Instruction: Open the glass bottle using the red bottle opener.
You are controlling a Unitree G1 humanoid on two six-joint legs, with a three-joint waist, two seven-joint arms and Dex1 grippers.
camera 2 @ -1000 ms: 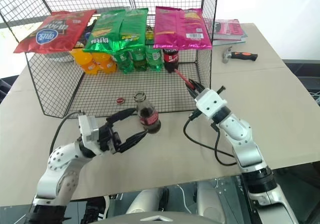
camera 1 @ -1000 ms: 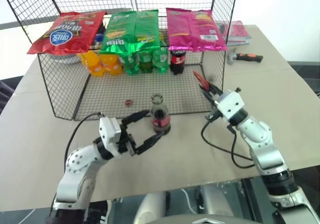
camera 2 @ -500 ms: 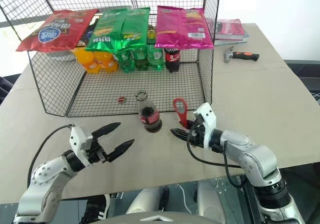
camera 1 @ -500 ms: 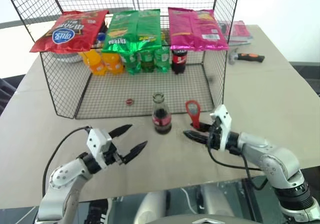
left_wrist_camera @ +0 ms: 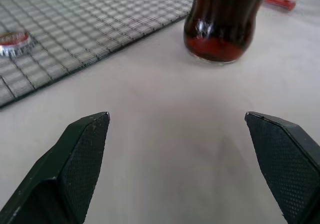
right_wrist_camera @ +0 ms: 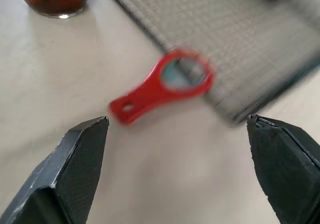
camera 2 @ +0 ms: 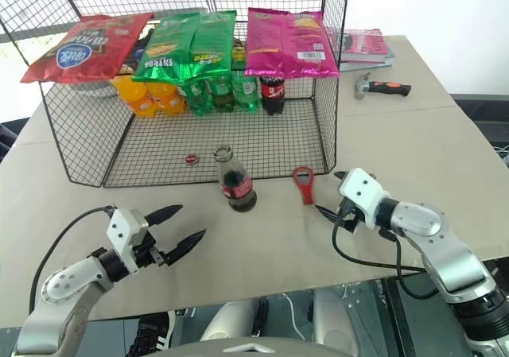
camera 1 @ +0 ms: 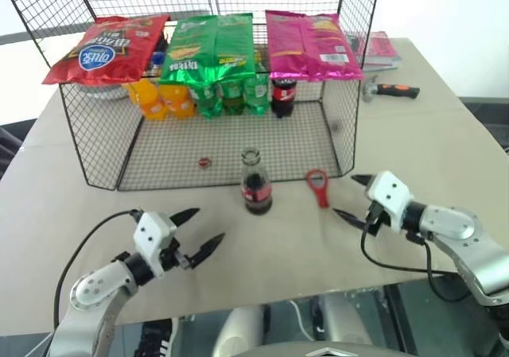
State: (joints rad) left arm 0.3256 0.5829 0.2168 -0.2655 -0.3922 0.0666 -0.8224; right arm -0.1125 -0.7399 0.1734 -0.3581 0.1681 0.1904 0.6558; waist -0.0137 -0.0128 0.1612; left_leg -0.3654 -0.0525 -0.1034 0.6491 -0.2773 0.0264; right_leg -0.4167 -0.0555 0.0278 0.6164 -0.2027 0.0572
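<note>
The glass bottle (camera 1: 256,184) stood upright on the table (camera 1: 445,146), just outside the front edge of the wire cage (camera 1: 103,146), w/ no cap on its neck. The red bottle opener (camera 1: 317,186) lay flat on the table just beside it on the robot's right, ring head resting on the cage's front edge, handle pointing toward the table's near edge.

Left gripper (camera 1: 198,230) sat low nr the table's front edge, jaws wide apart, holding nothing, well short of the bottle. Right gripper (camera 1: 352,197) was just beside the opener, jaws also spread wide & empty.

Head cams showed the bottle's open mouth and a small red cap (camera 1: 204,163) on the cage floor. Left wrist cam caught the bottle's base and that cap (left_wrist_camera: 14,37). Right wrist cam gave the opener (right_wrist_camera: 162,86) between its fingertips (right_wrist_camera: 82,149), not touching them.
</note>
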